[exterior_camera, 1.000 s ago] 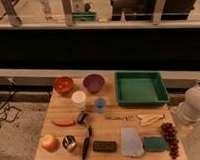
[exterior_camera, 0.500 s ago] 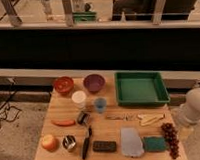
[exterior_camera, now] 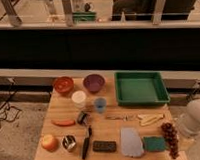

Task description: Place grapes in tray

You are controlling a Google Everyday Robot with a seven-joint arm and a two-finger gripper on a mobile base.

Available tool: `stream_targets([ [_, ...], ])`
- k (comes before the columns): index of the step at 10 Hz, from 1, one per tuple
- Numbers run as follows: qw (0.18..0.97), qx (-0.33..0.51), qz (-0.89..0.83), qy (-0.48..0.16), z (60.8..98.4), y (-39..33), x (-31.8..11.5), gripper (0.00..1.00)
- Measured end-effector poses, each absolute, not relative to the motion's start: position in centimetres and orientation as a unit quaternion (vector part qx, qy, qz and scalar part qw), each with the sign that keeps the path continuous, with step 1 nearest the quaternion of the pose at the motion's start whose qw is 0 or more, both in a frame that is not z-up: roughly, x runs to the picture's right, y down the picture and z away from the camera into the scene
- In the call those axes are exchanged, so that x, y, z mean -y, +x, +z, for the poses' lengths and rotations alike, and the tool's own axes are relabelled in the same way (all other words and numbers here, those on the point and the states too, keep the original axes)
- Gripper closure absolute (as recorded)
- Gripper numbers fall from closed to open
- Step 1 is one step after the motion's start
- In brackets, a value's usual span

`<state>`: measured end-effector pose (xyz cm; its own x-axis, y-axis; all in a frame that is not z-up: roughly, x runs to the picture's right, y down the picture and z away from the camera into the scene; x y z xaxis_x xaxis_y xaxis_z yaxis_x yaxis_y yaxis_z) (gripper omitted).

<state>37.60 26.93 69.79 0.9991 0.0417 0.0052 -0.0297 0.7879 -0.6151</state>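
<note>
The grapes (exterior_camera: 169,137), a long dark red-purple bunch, lie at the table's front right corner, next to the green sponge (exterior_camera: 152,143). The green tray (exterior_camera: 161,87) stands at the back right of the table and looks empty. My white arm comes in from the right edge. Its gripper end (exterior_camera: 184,127) hangs just right of and above the grapes, apart from them. The arm hides the fingers.
On the wooden table (exterior_camera: 110,126) are a red bowl (exterior_camera: 63,84), purple bowl (exterior_camera: 93,83), white cup (exterior_camera: 79,98), blue cup (exterior_camera: 99,104), carrot (exterior_camera: 63,122), apple (exterior_camera: 48,142), knife (exterior_camera: 86,141), grey cloth (exterior_camera: 131,142) and banana (exterior_camera: 150,119). A dark wall runs behind.
My arm has come lower at the right edge, closer to the grapes. The objects on the table have not moved.
</note>
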Motion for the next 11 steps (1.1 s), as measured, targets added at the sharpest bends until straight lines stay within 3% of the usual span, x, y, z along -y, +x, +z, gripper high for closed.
stream_targets([
  [6,0.945,0.038,-0.005,-0.325,71.2,34.3,-27.1,0.20],
  [11,0.944,0.018,-0.005,-0.329,74.9,38.5,-27.1,0.20],
])
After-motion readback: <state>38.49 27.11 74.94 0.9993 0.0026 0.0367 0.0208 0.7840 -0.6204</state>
